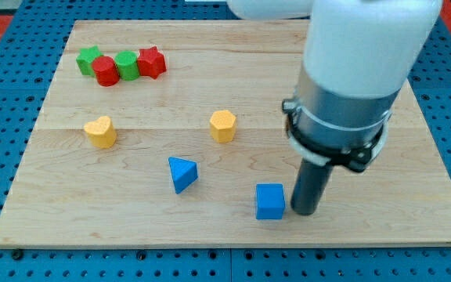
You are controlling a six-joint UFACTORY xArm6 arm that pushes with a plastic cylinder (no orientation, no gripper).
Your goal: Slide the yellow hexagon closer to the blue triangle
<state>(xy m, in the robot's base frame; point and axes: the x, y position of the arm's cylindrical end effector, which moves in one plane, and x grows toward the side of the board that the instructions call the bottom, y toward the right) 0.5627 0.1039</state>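
Zero contact yet: my tip (304, 211) beside blue cube (270, 201); no jaws, holds nothing; next reach yellow hexagon (222, 125), push toward blue triangle (182, 173)

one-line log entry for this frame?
tip right of blue cube, close | yellow hexagon untouched, up-right of blue triangle | push not started

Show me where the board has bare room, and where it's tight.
Bare: along the view's bottom edge left of the blue triangle, and between the red star and yellow hexagon. Tight: the top-left cluster, and my tip beside the blue cube.
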